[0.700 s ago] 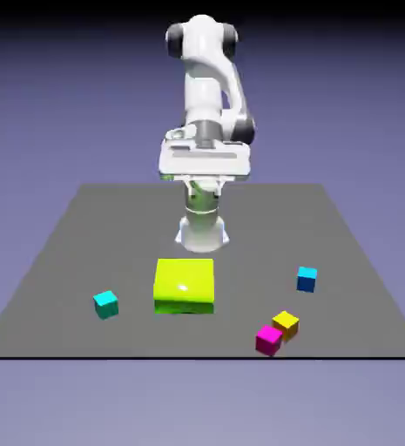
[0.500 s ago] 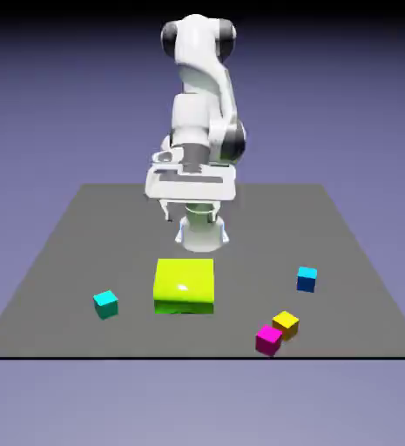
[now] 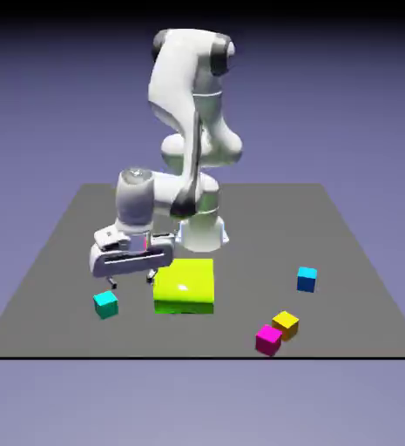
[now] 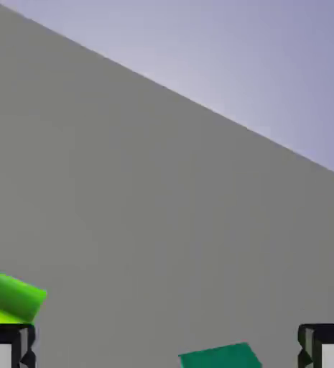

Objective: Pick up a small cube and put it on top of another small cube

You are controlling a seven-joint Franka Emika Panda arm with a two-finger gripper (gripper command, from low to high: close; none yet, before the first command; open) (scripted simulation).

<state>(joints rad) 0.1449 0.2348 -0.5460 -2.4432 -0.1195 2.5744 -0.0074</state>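
Gripper (image 3: 131,281) hangs over the exterior view's left side of the dark grey table (image 3: 240,335), its fingers spread wide, nothing between them. Hand slightly tilted in that view. Fingertips sit above table level, near the turquoise cube (image 3: 106,305) and the lime-green block (image 3: 185,286).

Turquoise cube rests on the table, at the exterior view's left of the lime-green block, a gap between the two. In the hand view its top shows only in part, cut off by the bottom edge, between the two fingertips and closer to the right-hand one. A corner of the lime-green block shows at that view's lower left; the table's edge runs diagonally across the upper part.

Blue cube (image 3: 307,280), lighter on top, rests on the table at the exterior view's right, well apart from the turquoise one. Nearer the camera, the yellow cube (image 3: 286,325) and magenta cube (image 3: 269,341) lie close together; whether they touch, cannot tell.
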